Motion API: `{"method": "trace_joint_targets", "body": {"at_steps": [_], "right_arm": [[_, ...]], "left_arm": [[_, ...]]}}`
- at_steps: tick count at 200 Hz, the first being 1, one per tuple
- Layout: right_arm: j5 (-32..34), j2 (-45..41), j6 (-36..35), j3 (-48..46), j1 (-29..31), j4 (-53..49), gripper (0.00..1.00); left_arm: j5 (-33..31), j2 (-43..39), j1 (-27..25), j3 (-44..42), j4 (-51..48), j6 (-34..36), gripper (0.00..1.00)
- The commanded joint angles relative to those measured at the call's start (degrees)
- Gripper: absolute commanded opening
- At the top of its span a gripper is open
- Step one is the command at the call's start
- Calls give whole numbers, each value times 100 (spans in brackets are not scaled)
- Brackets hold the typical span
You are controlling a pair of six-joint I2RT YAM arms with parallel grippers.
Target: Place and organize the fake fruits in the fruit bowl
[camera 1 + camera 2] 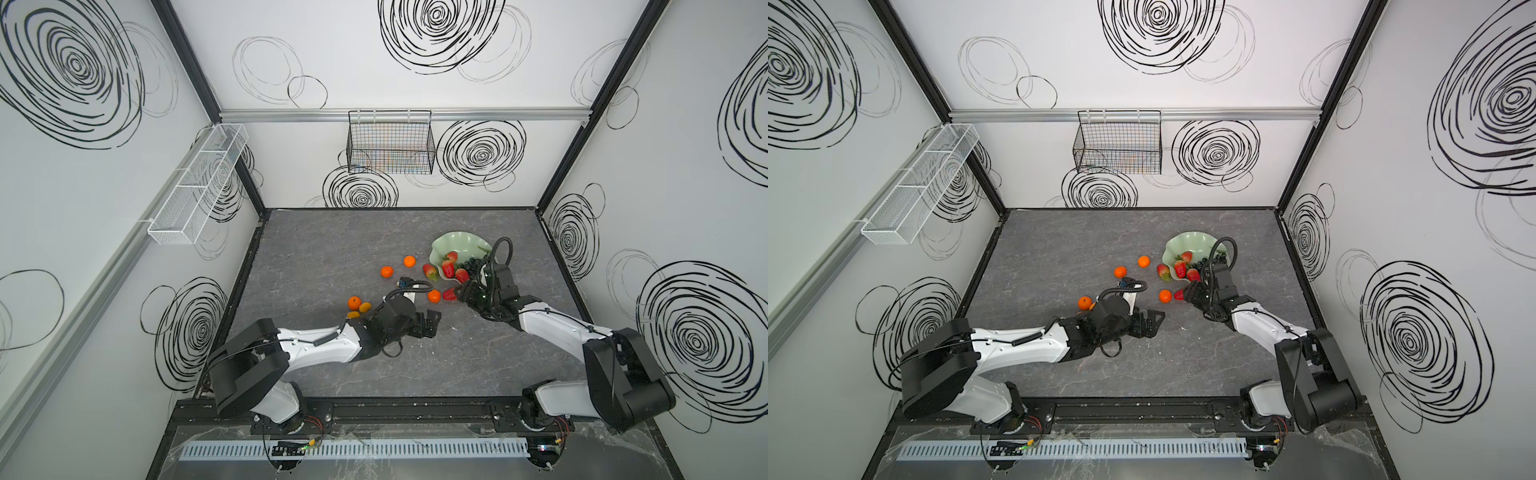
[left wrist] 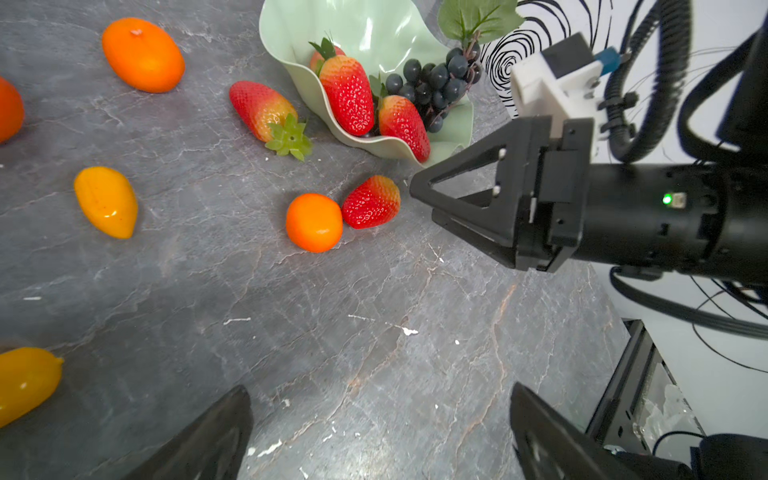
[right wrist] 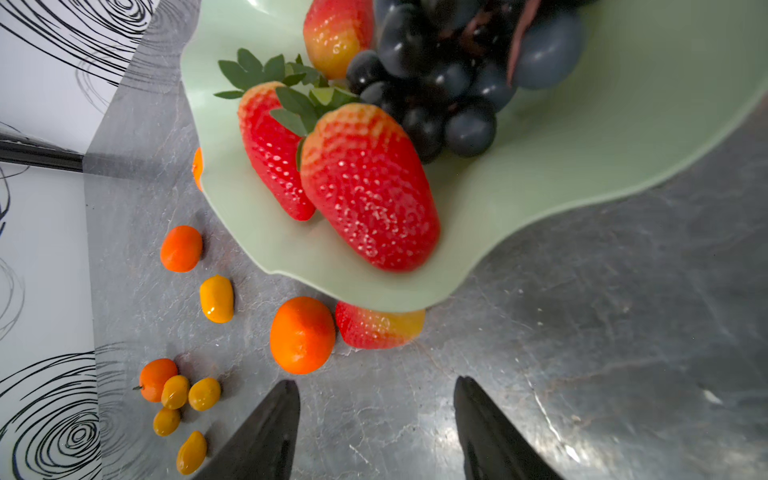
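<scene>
Nearest me, the left pincer (image 2: 380,390) is hanging spread wide and empty over the bare tabletop (image 1: 332,249), with one tangerine (image 1: 354,302) and a cluster of kumquats (image 3: 174,391) lying beside its wrist. A little further in, the right pincer (image 3: 376,384) is sitting low with its jaws parted and nothing between them, tips just beside a loose strawberry (image 2: 372,201) that is touching a second tangerine (image 2: 313,222). I am reading this as the approach to that strawberry: next I am going to need to ease the jaws around it without knocking its round neighbour away, clench, and lift it over the wavy rim. Beyond, another strawberry (image 1: 430,271) is lying just outside the fruit bowl (image 1: 453,243), which is already holding three strawberries (image 2: 347,93) and the grape bunch (image 2: 436,85); two more tangerines (image 1: 409,261) are waiting out on the left.
</scene>
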Motion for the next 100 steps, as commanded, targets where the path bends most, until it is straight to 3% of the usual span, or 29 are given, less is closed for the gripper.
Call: {"method": "trace_joint_targets", "body": {"at_steps": [1,100], "right_arm": [[74,263,124,224,-40,379,64],[584,1069,2,787,3,294,64]], "left_arm": [[110,99,61,165,281,92,99],[-61,-60,81,-45,219,153,99]]}}
